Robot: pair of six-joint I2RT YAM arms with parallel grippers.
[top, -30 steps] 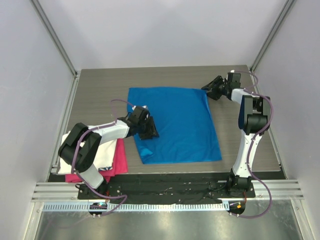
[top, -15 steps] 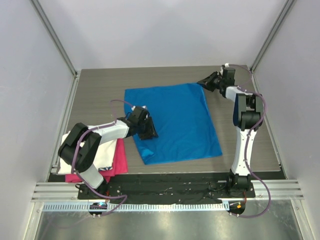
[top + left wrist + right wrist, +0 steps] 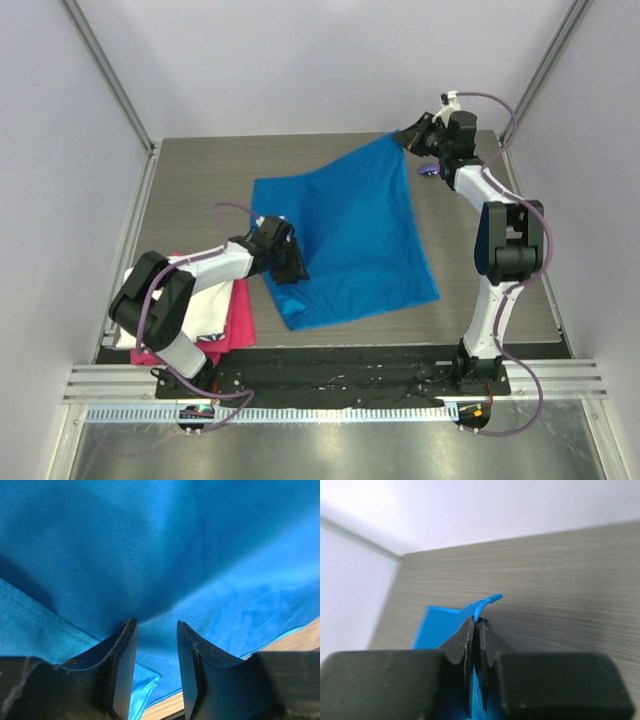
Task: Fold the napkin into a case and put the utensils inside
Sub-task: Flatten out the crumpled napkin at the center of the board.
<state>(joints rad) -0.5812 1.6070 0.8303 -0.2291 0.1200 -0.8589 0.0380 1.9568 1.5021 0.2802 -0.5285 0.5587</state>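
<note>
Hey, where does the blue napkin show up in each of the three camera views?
Top external: napkin mid-table, its far right corner held by the right gripper.
Left wrist: napkin fills nearly the whole frame.
Right wrist: napkin left of centre, its corner pinched in the gripper.
Shared landmark: the wood-grain table.

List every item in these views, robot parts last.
napkin: one, bright blue, spread mid-table, far right corner held up
utensil: one seen, small, purple, far right of the table under the right arm
white cloth: one, near left edge, on the pink cloth
pink cloth: one, near left edge
table: one, grey wood grain
left gripper: black, open, on napkin's left edge
right gripper: black, shut on the napkin's corner
</note>
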